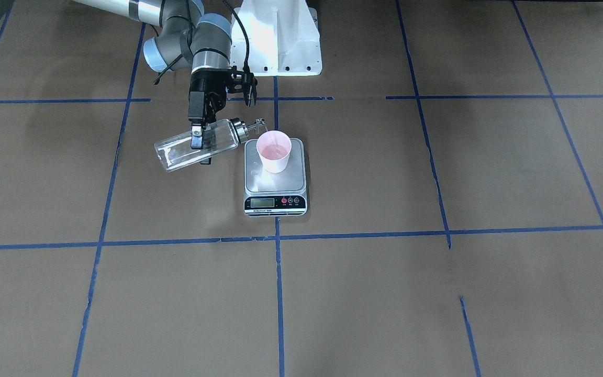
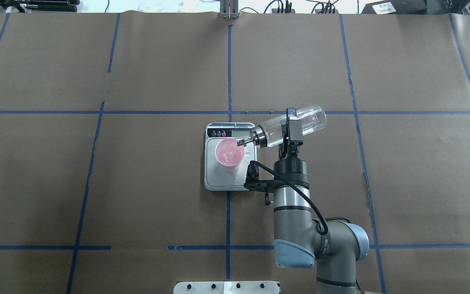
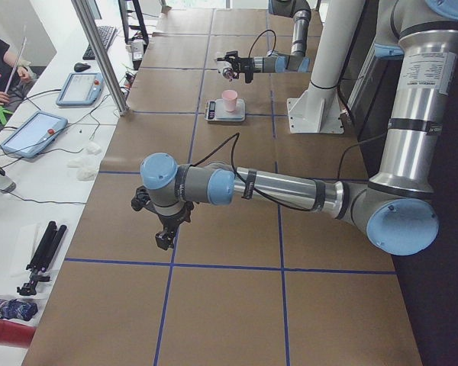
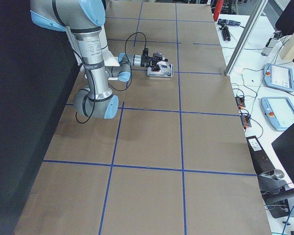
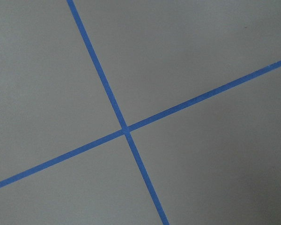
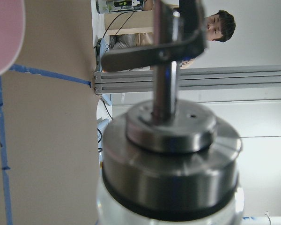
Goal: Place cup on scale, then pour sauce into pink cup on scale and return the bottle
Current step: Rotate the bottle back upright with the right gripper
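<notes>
The scale (image 1: pixel 275 180) is a flat square with a brushed-steel platform and a black front strip. It lies around the middle of the brown paper surface (image 1: pixel 437 288), well away from every edge. The cup (image 1: pixel 274 152) is tapered pale pink paper with a pinker inside. It stands upright on the platform, inside its edges.

The bottle (image 1: pixel 176 152) is a clear glass cylinder with a shiny metal cap (image 6: pixel 171 154). It is held off the surface just beside the scale, tipped close to level. Its thin metal spout (image 2: pixel 245 142) reaches over the cup's rim. The right gripper (image 1: pixel 200 149) pinches the glass body at mid-length, one finger on each side.

The left gripper (image 3: pixel 166 236) hangs above bare paper far from the scale. It is empty, but it shows only in the left side view, so whether its jaws are open or closed cannot be judged.

The glass looks clear throughout, so any sauce in it is hard to make out. The display is too small to read. The right wrist view cuts the cup down to a pink corner.
</notes>
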